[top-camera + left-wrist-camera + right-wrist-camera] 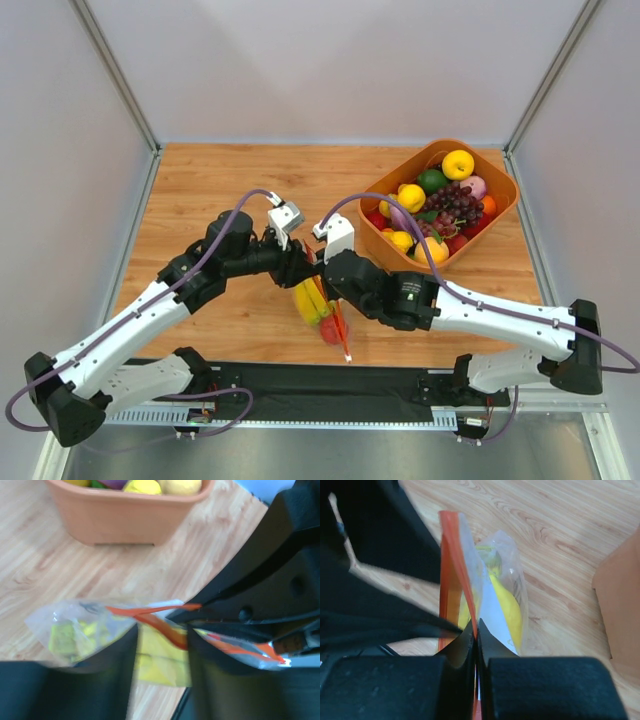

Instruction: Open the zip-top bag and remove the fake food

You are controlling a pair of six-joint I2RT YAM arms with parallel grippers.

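The zip-top bag (322,312) hangs above the table between the two grippers, its red-orange zip strip (344,340) running toward me. A yellow banana bunch (309,302) and a small red-orange fruit (331,331) show inside; I do not see the tan balls. My right gripper (476,630) is shut on one lip of the strip (451,570), with the banana (509,607) beyond it. My left gripper (162,635) faces it, jaws apart, with the other lip (165,629) crossing the gap. Both grippers (310,268) meet at the bag's far end.
An orange basket (508,186) of mixed plastic fruit stands at the back right, including a dark grape bunch (455,207). It also shows in the left wrist view (125,520). The wooden table (200,190) is walled in white on three sides.
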